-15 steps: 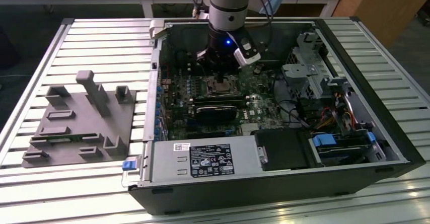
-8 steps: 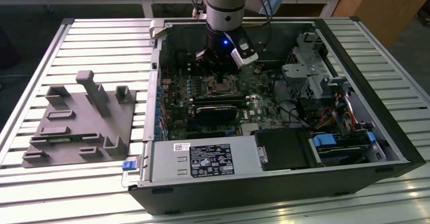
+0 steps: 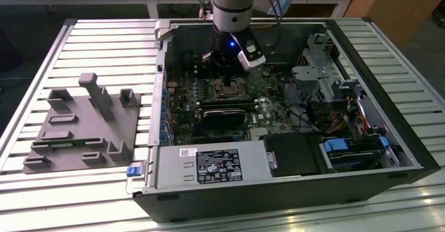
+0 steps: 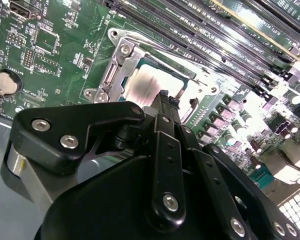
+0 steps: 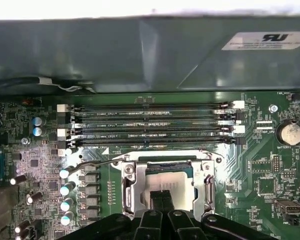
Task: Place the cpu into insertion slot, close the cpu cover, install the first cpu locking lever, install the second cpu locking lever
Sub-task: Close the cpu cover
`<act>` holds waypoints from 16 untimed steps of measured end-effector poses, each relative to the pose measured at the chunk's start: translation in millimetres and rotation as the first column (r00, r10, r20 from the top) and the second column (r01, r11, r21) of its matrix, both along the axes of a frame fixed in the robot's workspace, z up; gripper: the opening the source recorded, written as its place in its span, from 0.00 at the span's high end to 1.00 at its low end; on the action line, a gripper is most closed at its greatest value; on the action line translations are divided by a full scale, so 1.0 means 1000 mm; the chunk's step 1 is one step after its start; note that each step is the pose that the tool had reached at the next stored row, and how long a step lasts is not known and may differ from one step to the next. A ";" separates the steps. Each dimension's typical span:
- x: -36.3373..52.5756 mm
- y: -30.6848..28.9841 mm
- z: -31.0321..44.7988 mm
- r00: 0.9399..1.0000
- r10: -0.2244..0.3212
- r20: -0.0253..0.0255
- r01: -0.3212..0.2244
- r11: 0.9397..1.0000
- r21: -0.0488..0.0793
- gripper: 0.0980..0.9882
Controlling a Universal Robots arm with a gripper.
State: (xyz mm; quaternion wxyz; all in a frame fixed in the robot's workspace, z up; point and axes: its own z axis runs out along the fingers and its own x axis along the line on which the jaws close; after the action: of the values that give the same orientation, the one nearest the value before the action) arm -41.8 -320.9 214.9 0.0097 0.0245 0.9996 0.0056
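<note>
The cpu (image 5: 162,179) lies silvery side up in the insertion slot (image 5: 131,187) on the green motherboard (image 5: 260,165). It is also seen as the cpu (image 4: 142,82) in the second wrist view. A metal cover frame (image 5: 206,186) lies flat around it, so the chip's top shows through its window. A thin wire lever (image 5: 92,164) sticks out sideways from the slot's corner. My gripper (image 5: 163,196) is shut, with its fingertips together and touching or just over the chip's top and nothing between them. The exterior view has the gripper (image 3: 226,82) straight above the slot (image 3: 228,90).
Long black memory slots (image 5: 150,125) run beside the socket. A row of capacitors (image 5: 66,195) and a coin battery (image 5: 288,133) stand on the board. The case wall (image 5: 140,50), a drive cage (image 3: 316,78) and the power supply (image 3: 208,164) hem the board in. A grey fixture (image 3: 83,122) sits outside.
</note>
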 end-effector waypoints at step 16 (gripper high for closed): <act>-0.0181 -0.0002 -0.0069 0.999 0.032 0.007 -0.032 0.999 0.000 0.99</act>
State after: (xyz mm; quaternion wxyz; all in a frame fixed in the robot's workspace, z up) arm -59.9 -321.1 207.9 0.0130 0.0084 0.9999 0.0058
